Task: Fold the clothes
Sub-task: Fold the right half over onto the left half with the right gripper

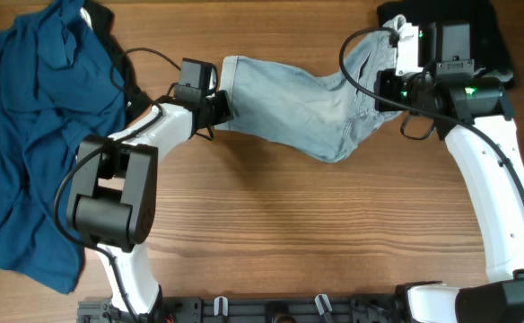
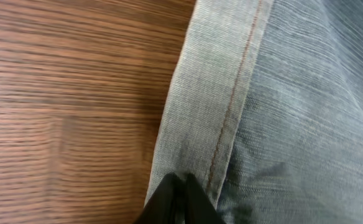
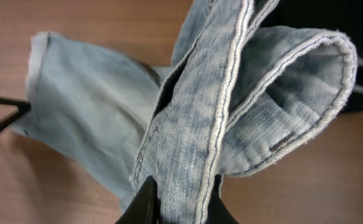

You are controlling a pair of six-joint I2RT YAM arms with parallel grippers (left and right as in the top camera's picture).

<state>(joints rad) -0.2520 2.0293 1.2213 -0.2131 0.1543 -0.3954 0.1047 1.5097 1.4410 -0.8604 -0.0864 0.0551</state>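
Note:
Light blue jeans (image 1: 298,103) lie stretched across the middle of the wooden table between both arms. My left gripper (image 1: 219,106) is shut on the hem of the jeans at their left end; the left wrist view shows the hem (image 2: 212,93) with its orange stitching held in my closed fingers (image 2: 180,200). My right gripper (image 1: 389,82) is shut on the bunched waistband end (image 3: 231,112), lifted off the table, with the fabric pinched between its fingers (image 3: 180,200).
A crumpled dark blue garment (image 1: 38,135) covers the left side of the table. A black garment (image 1: 477,36) lies at the back right, behind the right arm. Bare wood (image 1: 316,233) lies in front of the jeans.

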